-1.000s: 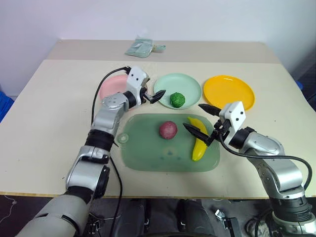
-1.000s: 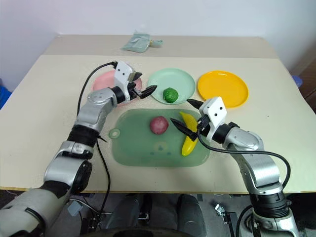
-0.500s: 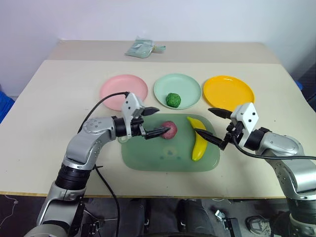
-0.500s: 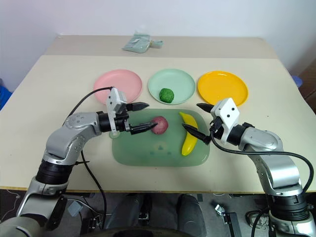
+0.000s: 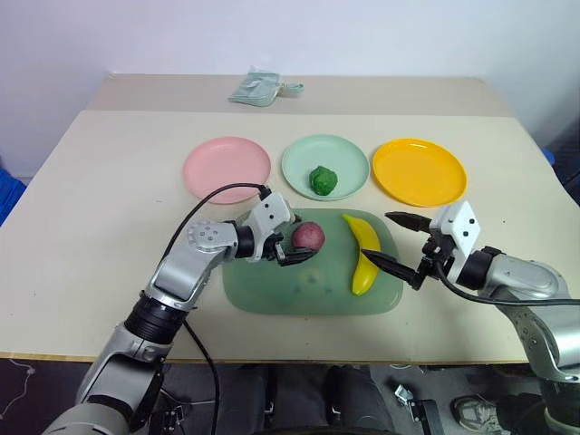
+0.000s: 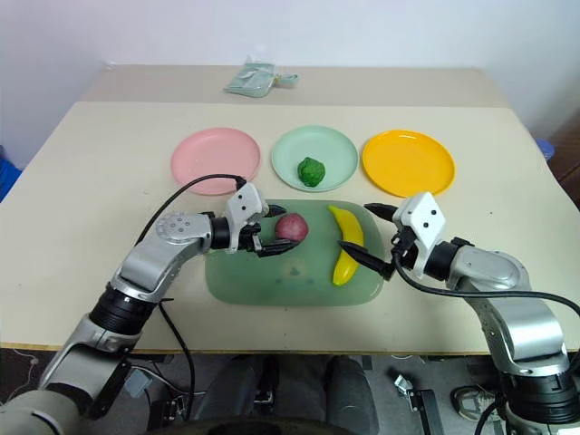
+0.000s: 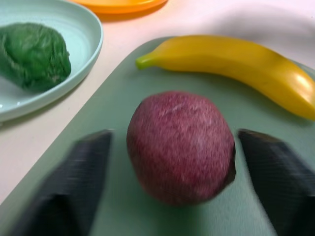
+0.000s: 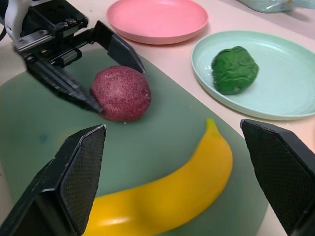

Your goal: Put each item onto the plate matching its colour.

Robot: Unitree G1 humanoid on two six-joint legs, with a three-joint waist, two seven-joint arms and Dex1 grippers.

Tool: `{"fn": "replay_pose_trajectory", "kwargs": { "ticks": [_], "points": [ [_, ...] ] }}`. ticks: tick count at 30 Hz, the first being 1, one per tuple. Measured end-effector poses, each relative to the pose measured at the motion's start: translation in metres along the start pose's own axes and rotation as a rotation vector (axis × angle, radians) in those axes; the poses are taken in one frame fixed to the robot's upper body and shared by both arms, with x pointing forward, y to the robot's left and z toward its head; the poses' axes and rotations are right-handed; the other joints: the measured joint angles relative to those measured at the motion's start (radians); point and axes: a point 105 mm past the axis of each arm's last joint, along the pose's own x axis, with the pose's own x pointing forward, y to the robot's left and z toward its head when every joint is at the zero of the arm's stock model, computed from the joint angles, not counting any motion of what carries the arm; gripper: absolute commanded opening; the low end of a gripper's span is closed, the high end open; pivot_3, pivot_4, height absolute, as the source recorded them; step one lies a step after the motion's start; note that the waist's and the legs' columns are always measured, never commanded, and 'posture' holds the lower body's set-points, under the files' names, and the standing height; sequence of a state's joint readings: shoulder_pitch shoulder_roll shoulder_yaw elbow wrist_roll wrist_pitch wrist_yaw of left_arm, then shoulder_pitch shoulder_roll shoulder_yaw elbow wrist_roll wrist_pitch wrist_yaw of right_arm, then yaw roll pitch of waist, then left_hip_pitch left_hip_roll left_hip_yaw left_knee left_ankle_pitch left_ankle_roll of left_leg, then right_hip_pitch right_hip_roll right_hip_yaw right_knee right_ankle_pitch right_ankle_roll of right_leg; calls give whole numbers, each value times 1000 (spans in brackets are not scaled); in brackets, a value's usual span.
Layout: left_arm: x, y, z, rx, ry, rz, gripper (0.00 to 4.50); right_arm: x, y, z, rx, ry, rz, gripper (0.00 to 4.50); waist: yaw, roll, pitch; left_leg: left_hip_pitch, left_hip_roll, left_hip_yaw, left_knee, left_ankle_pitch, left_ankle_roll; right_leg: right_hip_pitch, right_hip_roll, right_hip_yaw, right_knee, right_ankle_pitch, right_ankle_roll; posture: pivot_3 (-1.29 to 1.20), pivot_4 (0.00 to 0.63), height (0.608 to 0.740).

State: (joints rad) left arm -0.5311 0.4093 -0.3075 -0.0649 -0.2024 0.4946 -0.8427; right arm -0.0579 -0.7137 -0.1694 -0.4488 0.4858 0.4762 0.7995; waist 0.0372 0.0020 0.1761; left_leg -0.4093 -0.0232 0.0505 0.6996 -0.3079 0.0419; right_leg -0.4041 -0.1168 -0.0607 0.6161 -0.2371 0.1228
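The pink plate lies far left in the row of three, bare. Nearer, the left gripper reaches over the left part of the green board, its black fingers set either side of the purple ball. In the right wrist view the near finger touches the ball's side and the far one lies along its top edge; in the left wrist view a gap shows at one finger, so the jaws are part-way closed around the ball, and a firm grip cannot be told. The ball rests on the board.

The mint plate is in the middle of the row, with the green ball on it. The banana lies on the right part of the board, its stem end pointing far, towards the mint plate.

The right gripper hovers at the board's right edge, jaws wide open and holding nothing; its near finger tip is just beside the banana. The yellow plate sits far right, bare. A pale packet lies at the table's far side.
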Motion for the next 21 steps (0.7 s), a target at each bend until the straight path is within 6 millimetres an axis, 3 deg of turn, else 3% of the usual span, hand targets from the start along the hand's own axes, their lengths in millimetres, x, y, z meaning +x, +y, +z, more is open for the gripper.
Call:
{"fn": "replay_pose_trajectory", "kwargs": {
  "ticks": [2,5,8,9,13,14,17,20,21],
  "points": [
    [0,1,-1,1,3,2,2052,0,0,0,-2,-2,3,4500,0,0,0,0,0,0,0,0,0,0,0,0,0,0,0,0,150,740],
    [-5,6,2,-12,-18,27,2052,0,1,1,-8,-6,7,4500,1,0,0,0,0,0,0,0,0,0,0,0,0,0,0,0,150,740],
    [-19,27,12,-55,-92,141,2052,0,1,2,-15,-13,9,4500,1,0,0,0,0,0,0,0,0,0,0,0,0,0,0,0,150,740],
    [-24,39,16,-75,-120,218,2052,0,1,2,-16,-15,8,4500,1,0,0,0,0,-1,0,0,0,0,0,0,0,0,0,0,150,740],
    [-66,120,26,-197,-164,685,2052,10,4,7,-20,-45,25,4500,1,-1,0,0,0,-1,0,0,0,0,0,0,1,0,0,0,150,740],
    [-75,131,26,-212,-163,755,2052,12,5,8,-20,-47,30,4500,0,-1,0,0,-1,-1,0,0,0,0,0,0,1,0,0,0,150,740],
    [-82,148,2,-272,-79,874,2052,19,5,12,-16,-70,37,4500,2,-1,0,0,-1,0,-1,0,0,0,0,0,1,0,0,0,150,740],
    [-79,152,-29,-341,19,907,2052,26,7,16,-17,-93,54,4500,4,-1,0,0,-1,0,0,0,0,0,0,-1,1,0,0,0,150,740],
    [-78,153,-31,-341,22,911,2510,26,6,15,-16,-92,51,4500,4,-2,1,0,-1,0,0,0,0,0,0,-1,0,0,0,0,150,740]
  ]
}}
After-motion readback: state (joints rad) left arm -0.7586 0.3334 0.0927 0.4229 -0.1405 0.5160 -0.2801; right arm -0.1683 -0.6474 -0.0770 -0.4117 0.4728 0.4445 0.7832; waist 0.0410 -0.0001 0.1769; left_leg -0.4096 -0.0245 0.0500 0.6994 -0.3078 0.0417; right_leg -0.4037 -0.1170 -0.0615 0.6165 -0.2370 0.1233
